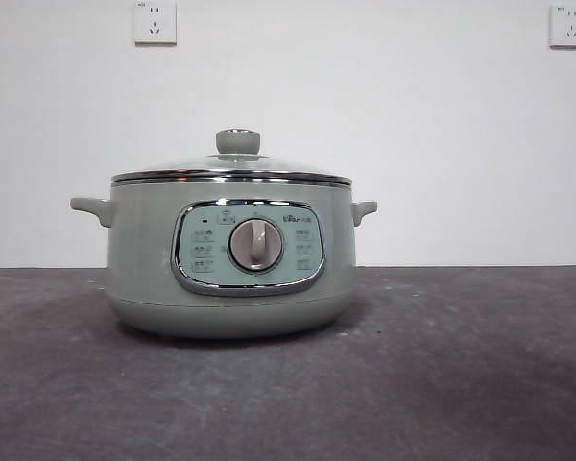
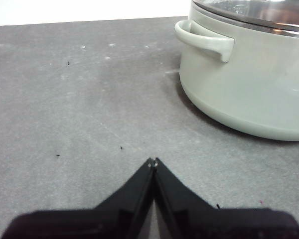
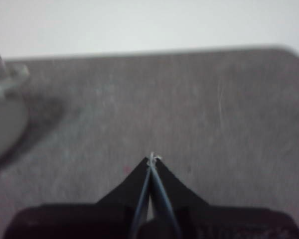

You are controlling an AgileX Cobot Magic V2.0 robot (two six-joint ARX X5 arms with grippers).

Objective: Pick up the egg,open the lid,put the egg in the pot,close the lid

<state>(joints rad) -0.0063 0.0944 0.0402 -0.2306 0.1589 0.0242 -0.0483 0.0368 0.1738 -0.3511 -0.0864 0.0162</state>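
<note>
Left gripper (image 2: 153,163) and right gripper (image 3: 151,160): jaws pressed together, empty, over grey table (image 1: 480,384). Pot (image 1: 232,254) stands mid-table, lid (image 1: 232,169) seated on it. Panel writing too small to read. Behind, two wall sockets (image 1: 155,21).

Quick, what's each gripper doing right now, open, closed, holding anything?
Left gripper: closed, empty, over the table beside the pot.
Right gripper: closed, empty, over bare table.
</note>
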